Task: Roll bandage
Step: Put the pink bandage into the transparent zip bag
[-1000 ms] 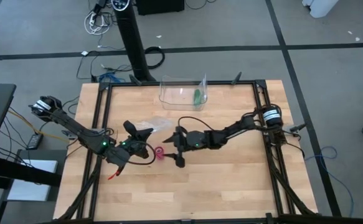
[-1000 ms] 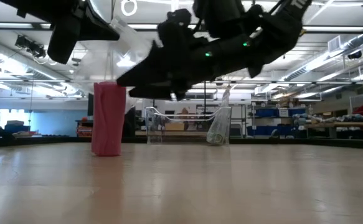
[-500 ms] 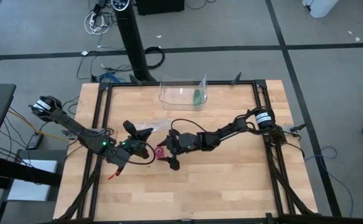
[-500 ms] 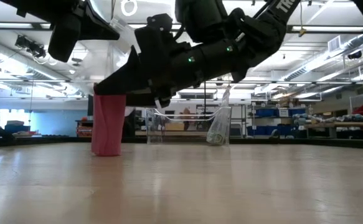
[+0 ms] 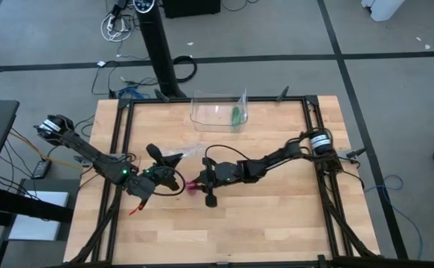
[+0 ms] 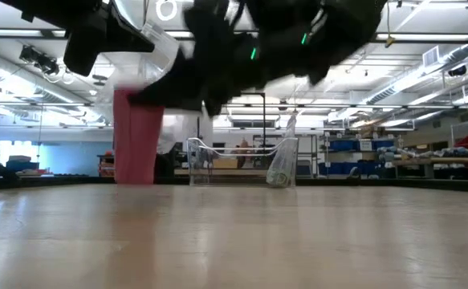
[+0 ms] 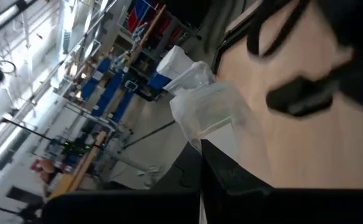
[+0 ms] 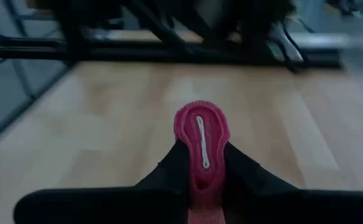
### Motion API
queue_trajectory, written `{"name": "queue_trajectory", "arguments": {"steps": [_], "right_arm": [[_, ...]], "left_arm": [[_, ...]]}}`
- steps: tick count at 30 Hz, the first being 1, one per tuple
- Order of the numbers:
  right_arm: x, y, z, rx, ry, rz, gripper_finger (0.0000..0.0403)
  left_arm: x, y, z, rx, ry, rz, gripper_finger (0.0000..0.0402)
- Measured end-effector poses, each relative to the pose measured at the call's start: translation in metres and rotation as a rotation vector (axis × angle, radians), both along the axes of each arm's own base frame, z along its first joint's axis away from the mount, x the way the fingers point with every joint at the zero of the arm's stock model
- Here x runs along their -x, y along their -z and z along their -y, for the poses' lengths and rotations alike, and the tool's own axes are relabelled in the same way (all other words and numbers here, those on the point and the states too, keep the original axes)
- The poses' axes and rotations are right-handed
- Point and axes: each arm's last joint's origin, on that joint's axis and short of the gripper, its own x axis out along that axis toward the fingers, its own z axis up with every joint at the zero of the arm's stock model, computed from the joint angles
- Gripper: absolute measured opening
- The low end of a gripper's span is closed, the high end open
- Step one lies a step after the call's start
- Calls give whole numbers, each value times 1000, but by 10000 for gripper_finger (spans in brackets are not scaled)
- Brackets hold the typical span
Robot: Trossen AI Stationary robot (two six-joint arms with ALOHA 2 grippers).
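Observation:
The bandage (image 6: 137, 136) is a small magenta-pink roll, standing upright; the right wrist view shows its end face (image 8: 201, 134) squashed into an oval. My right gripper (image 5: 199, 186) reaches in from the table's right at mid-table and is shut on the bandage. Just left of it, my left gripper (image 5: 175, 157) is held above the table, shut on a clear flat plastic piece (image 7: 212, 112). My left gripper holds the clear plastic piece by the edge (image 7: 201, 148) nearest the fingers, pinched between them. The sheet sticks out past the fingertips, clear of the table. My right gripper pinches the roll's two sides (image 8: 200, 177) between its fingers (image 8: 176, 168), close under the upper end. The fingers come in level from the table's right. The roll stands upright, dented inward, its lower end (image 6: 136, 181) a little above the table.
A clear open container (image 5: 218, 110) stands at the table's far edge with a small green item (image 5: 236, 116) inside. Black frame rails (image 5: 120, 149) run along the table's left, right and far sides. Bare wood lies toward the near edge.
My right gripper has moved toward the table's left, up to the standing roll, and shut on it from wide open. The roll, which stood on the table, has been squeezed and raised slightly clear of the wood, still upright.

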Motion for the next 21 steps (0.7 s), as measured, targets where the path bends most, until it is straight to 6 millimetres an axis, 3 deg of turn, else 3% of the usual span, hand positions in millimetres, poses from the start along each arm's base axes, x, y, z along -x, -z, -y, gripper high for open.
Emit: {"name": "queue_trajectory", "arguments": {"steps": [6,10,13,17,21], "right_arm": [[35,-76,-37,185,-18,70,71],[73,-134,-57,382,116,178,61],[97,-167,-61,473,231,248,55],[108,-189,-49,512,326,284,54],[102,-186,-35,536,358,250,54]], "left_arm": [[-1,1,0,153,28,94,1],[-3,0,2,292,49,181,1],[-4,-2,3,362,66,231,1],[-6,-8,5,417,111,291,1],[-8,-16,7,408,154,325,1]]}}
